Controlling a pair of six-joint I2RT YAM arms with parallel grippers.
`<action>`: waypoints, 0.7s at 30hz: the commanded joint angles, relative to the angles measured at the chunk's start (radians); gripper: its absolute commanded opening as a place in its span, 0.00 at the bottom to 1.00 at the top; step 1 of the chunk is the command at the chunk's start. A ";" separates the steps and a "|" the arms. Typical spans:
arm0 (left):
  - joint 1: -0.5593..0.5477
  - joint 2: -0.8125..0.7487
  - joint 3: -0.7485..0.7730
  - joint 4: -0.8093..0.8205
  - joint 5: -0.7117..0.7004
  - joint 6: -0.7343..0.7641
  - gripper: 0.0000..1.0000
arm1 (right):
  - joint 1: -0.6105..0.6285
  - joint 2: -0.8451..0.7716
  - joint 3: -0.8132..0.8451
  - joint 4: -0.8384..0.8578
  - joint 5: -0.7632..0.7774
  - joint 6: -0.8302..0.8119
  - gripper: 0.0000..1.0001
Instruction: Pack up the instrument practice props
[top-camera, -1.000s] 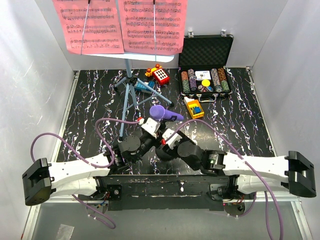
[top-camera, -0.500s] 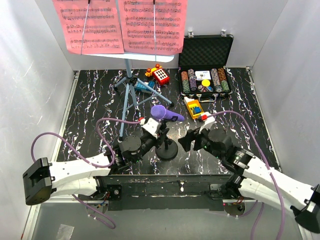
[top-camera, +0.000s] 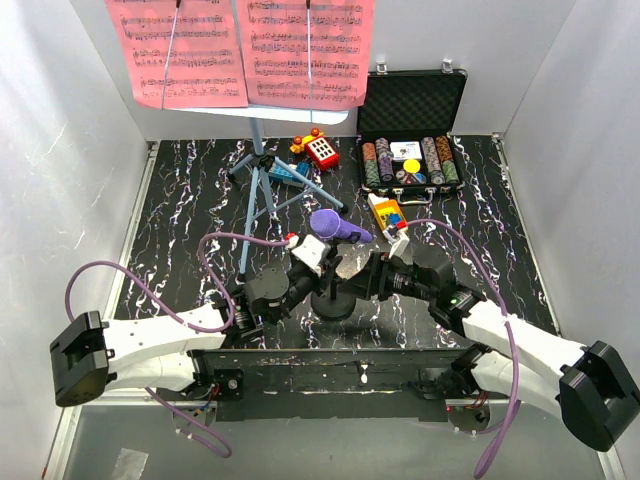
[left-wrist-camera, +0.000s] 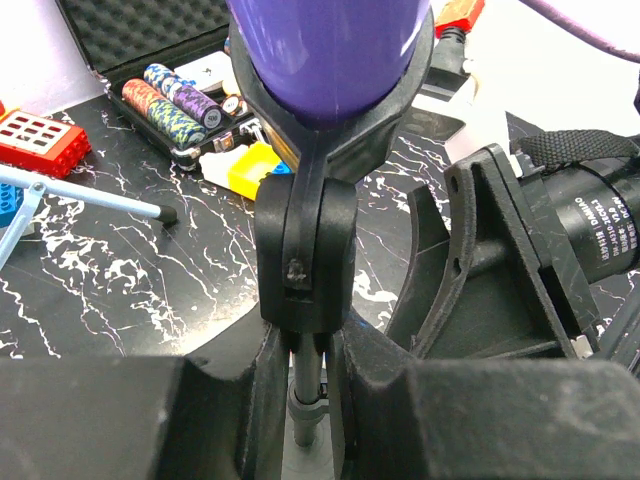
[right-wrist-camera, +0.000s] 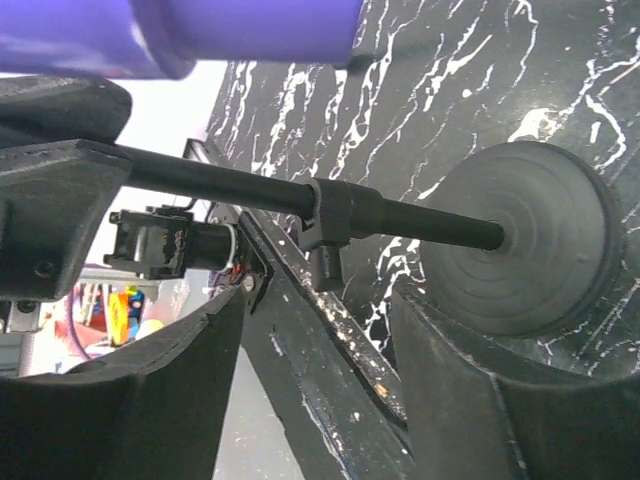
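Nearest, the left gripper (left-wrist-camera: 305, 372) is clenched on the thin black mic stand with round base (top-camera: 334, 302), purple microphone (top-camera: 330, 224) clipped on top; the right gripper (right-wrist-camera: 320, 330) faces the small knob on its pole, jaws released. Farther back, an open black foam-lined case (top-camera: 412, 100) holds rows of striped poker chips (top-camera: 374, 165).

I'm driving two white-shelled arms, the left arm (top-camera: 160, 340) and the right arm (top-camera: 520, 340), each with chunky black joint housings and black elbow caps. Purple cables (top-camera: 240, 237) loop along both. My left gripper (left-wrist-camera: 305, 390) and right gripper (right-wrist-camera: 315, 330) have matte black fingers. One black motor can (left-wrist-camera: 610, 220) carries white lettering.
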 joint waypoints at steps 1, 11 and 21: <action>-0.012 0.034 -0.010 -0.157 -0.008 0.013 0.00 | -0.004 0.027 0.025 0.125 -0.059 0.034 0.62; -0.018 0.055 0.001 -0.165 -0.019 0.013 0.00 | -0.005 0.043 0.062 0.057 -0.032 -0.035 0.24; -0.024 0.091 0.003 -0.148 -0.022 0.000 0.00 | 0.006 -0.009 0.110 -0.099 0.095 -0.222 0.01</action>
